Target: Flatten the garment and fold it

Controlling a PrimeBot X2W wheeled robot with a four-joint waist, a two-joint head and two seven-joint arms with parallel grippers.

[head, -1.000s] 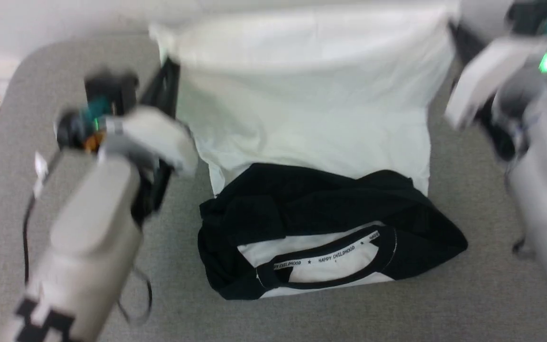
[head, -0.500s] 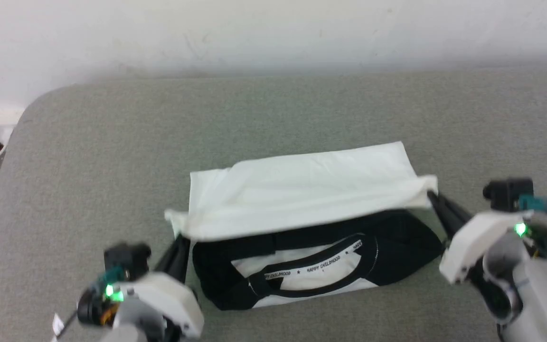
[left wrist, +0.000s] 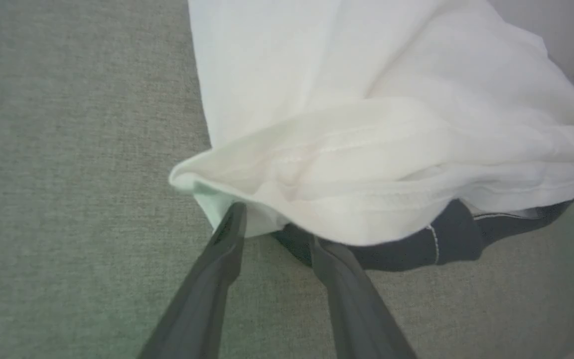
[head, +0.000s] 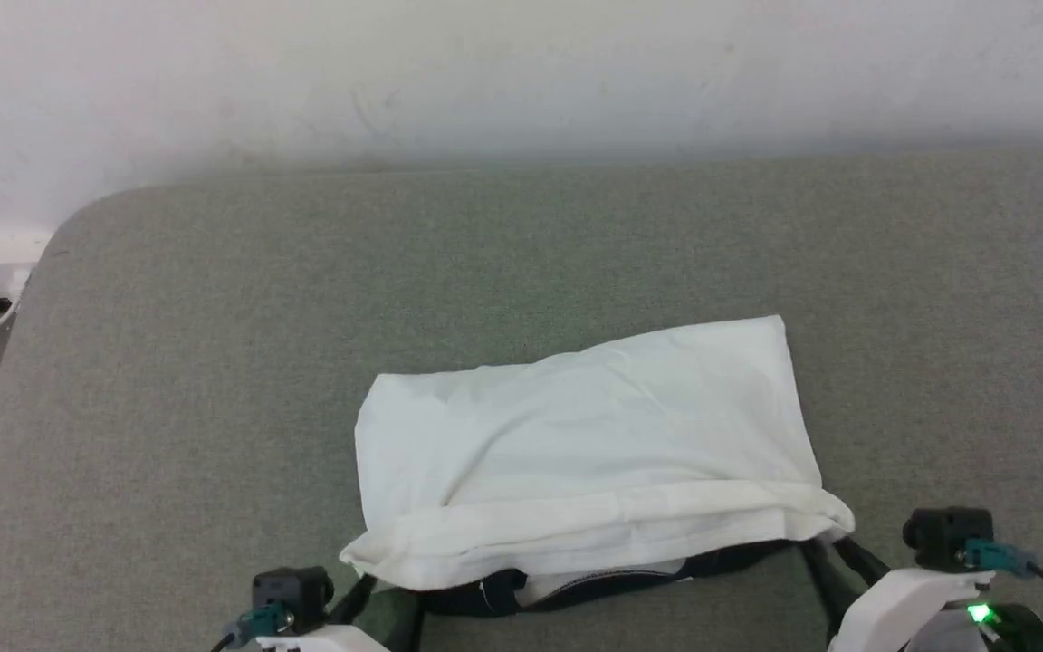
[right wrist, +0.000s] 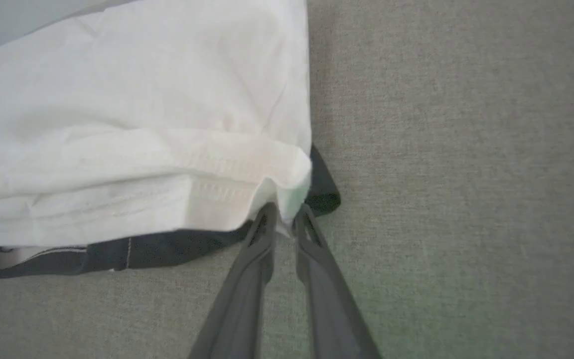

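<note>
Garment [head: 576, 435] lower centre on grey cushion [head: 214, 317], white panel now drawn down over black collar [head: 594, 580]: fold laid, release under way | left gripper [left wrist: 275, 225] fingers newly parted, hem freed | right gripper [right wrist: 285, 214] tips near-closed about hem corner, grip uncertain

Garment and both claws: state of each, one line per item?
garment: folded over on the grey surface, white panel on top, black part peeking out at the near edge.
left claw: open, tips at the white hem corner.
right claw: jaws narrowly apart, hem corner between the tips; grip unclear.
</note>
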